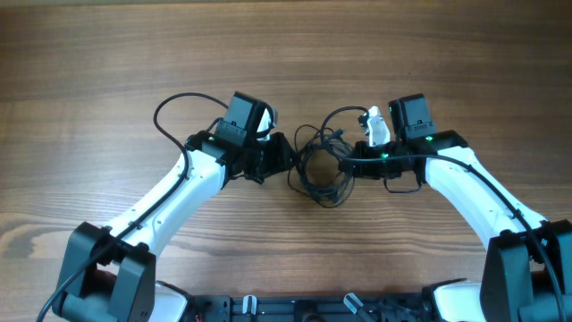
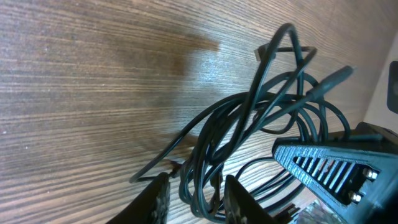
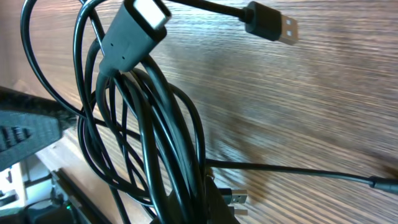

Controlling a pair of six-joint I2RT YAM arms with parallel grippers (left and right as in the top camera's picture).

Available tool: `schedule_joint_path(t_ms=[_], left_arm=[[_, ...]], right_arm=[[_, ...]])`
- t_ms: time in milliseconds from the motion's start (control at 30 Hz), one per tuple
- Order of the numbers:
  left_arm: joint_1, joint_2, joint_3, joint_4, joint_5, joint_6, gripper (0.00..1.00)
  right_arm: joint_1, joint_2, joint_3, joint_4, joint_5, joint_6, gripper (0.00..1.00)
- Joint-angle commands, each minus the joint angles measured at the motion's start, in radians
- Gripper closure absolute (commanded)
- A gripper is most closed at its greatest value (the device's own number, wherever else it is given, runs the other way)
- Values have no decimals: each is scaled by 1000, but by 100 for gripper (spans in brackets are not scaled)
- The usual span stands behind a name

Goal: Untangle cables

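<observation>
Two arms (image 1: 170, 201) (image 1: 478, 192) out there! One tangle of cables (image 1: 320, 168), frame centre. Three plug ends (image 3: 144, 15) (image 3: 273, 26) (image 3: 233, 200) showing.

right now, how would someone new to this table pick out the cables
Above the wooden table, look centrally between the left gripper and right gripper. The cables are the small knot of looped black cords there, far thinner than the arm wiring and ending in silvery plugs.

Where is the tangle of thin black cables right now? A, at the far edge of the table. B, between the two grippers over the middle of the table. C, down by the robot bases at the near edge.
B: the overhead view shows the cables bunched above the table between the left gripper and the right gripper.
</observation>
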Motion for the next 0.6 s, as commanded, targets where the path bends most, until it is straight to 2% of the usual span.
schedule_joint_path(t_ms=[0, 267, 567], left_arm=[[-3, -19, 7, -8, -16, -11, 72], [-17, -16, -11, -11, -34, -11, 73], [-95, 8, -12, -16, -63, -14, 76]], right_arm=[[0, 14, 2, 6, -59, -21, 96], [0, 14, 2, 6, -59, -20, 96], [0, 14, 2, 5, -59, -20, 95]])
